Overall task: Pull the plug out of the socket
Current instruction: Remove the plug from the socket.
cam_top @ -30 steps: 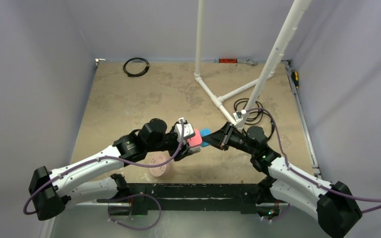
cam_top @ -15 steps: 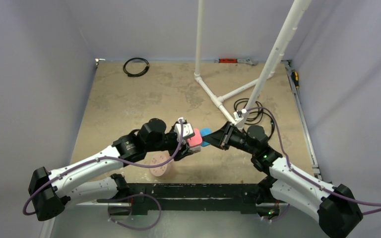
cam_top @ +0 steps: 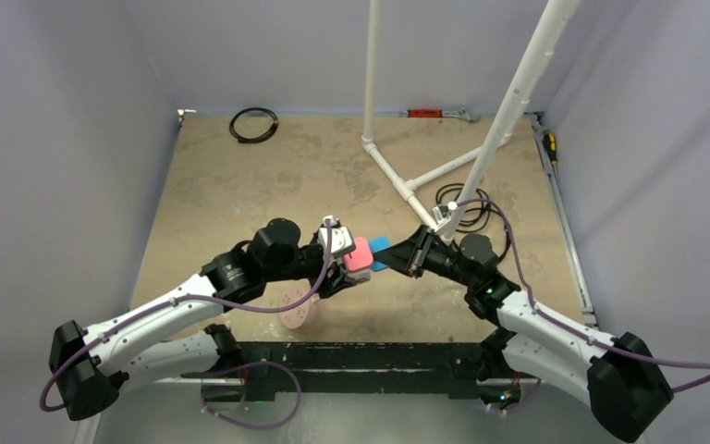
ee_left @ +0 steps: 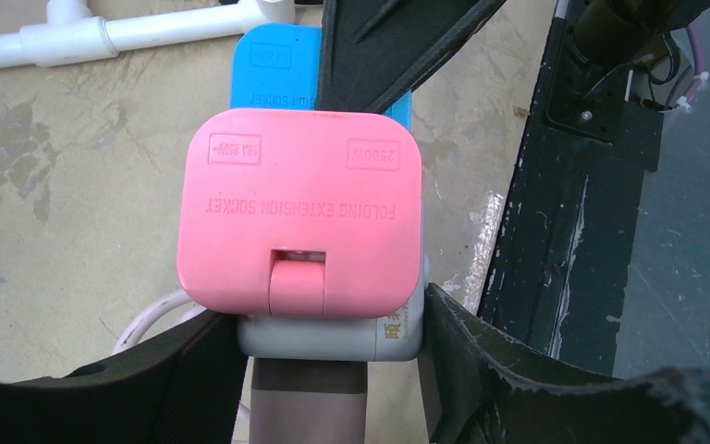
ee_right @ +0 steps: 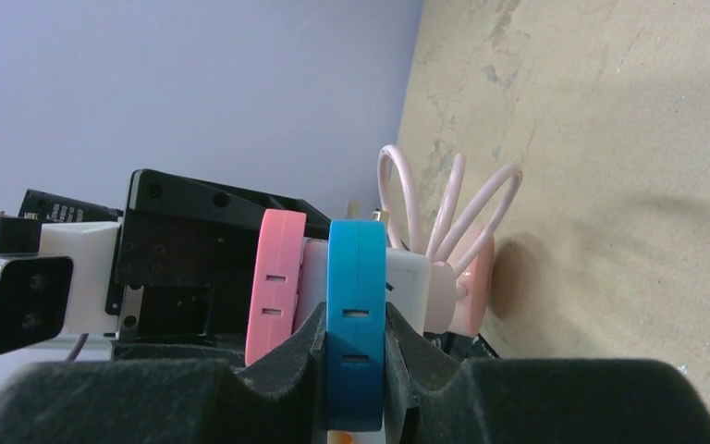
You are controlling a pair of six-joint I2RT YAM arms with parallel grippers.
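Jaws: left gripper clamps the socket, the plug attached. Right gripper pinches blue plug, over counter middle, toward near edge

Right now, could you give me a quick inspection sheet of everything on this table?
Surface: worn tan table, stained.
Job's things: pink plug seated on white socket; blue plug close beside it, seating unclear.
Clutter: round pink disc, white pipe frame, tool at far edge.
Grippers: left gripper shut on socket; right gripper shut on blue plug.
Cables: thin pink cable looping behind socket; purple cable on the arms; black cable coil at far left.
Surroundings: plain lavender walls.
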